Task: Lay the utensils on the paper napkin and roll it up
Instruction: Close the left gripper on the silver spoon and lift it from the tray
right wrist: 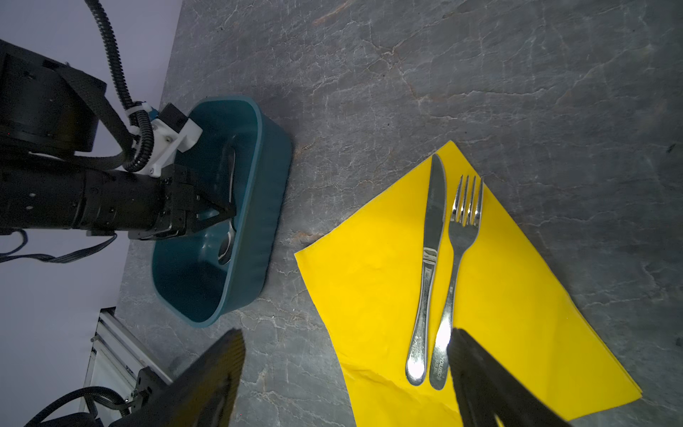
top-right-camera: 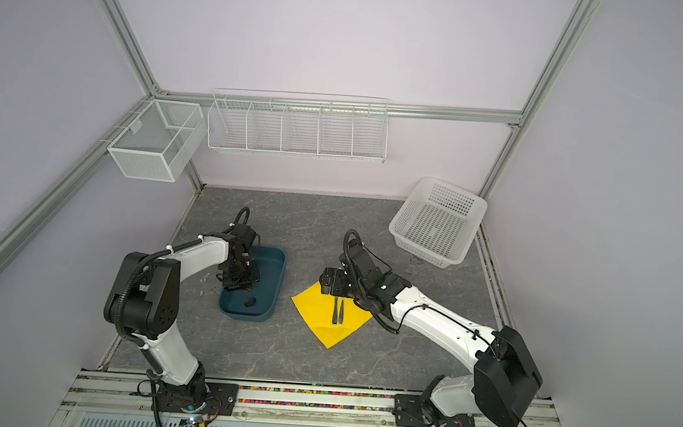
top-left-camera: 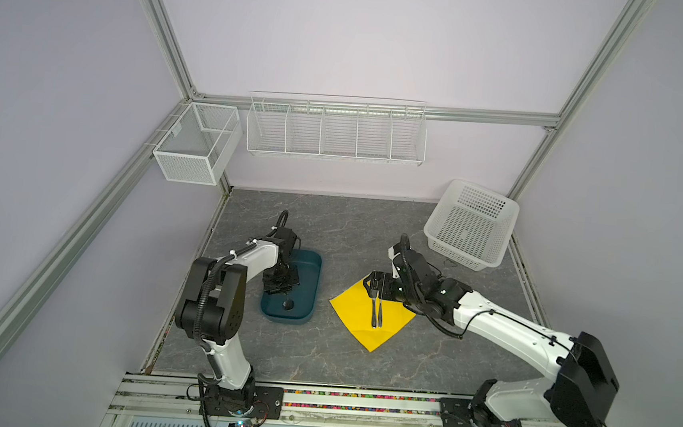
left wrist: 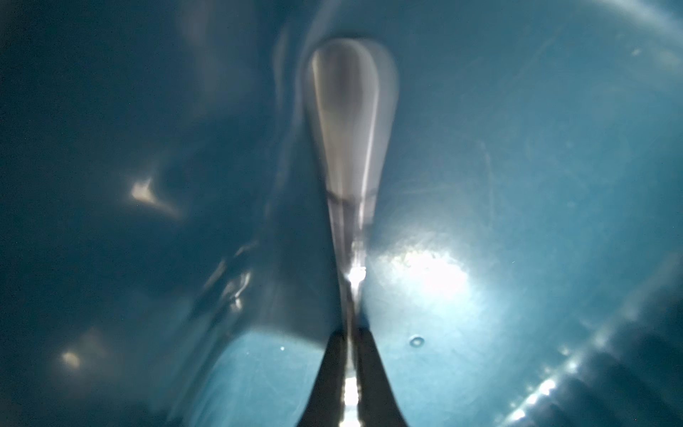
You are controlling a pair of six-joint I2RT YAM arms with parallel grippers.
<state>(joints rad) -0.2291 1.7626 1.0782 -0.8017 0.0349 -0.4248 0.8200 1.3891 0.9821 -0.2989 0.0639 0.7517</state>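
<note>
My left gripper (top-left-camera: 284,293) reaches down into the dark teal tray (top-left-camera: 313,287) and is shut on the spoon. In the left wrist view its dark fingers (left wrist: 334,366) pinch the thin handle, and the spoon's handle end points away over the tray floor (left wrist: 517,185). The yellow paper napkin (top-left-camera: 355,311) lies flat at mid-table. A knife (right wrist: 432,222) and a fork (right wrist: 462,236) lie side by side on it. My right gripper (top-left-camera: 371,285) hovers open at the napkin's far corner, by the knife's tip and the fork's tines, holding nothing.
A white perforated basket (top-left-camera: 472,229) stands at the back right. A wire rack (top-left-camera: 335,132) and a mesh box (top-left-camera: 195,144) hang on the walls. The arms' mounting rail (top-left-camera: 358,399) runs along the front edge.
</note>
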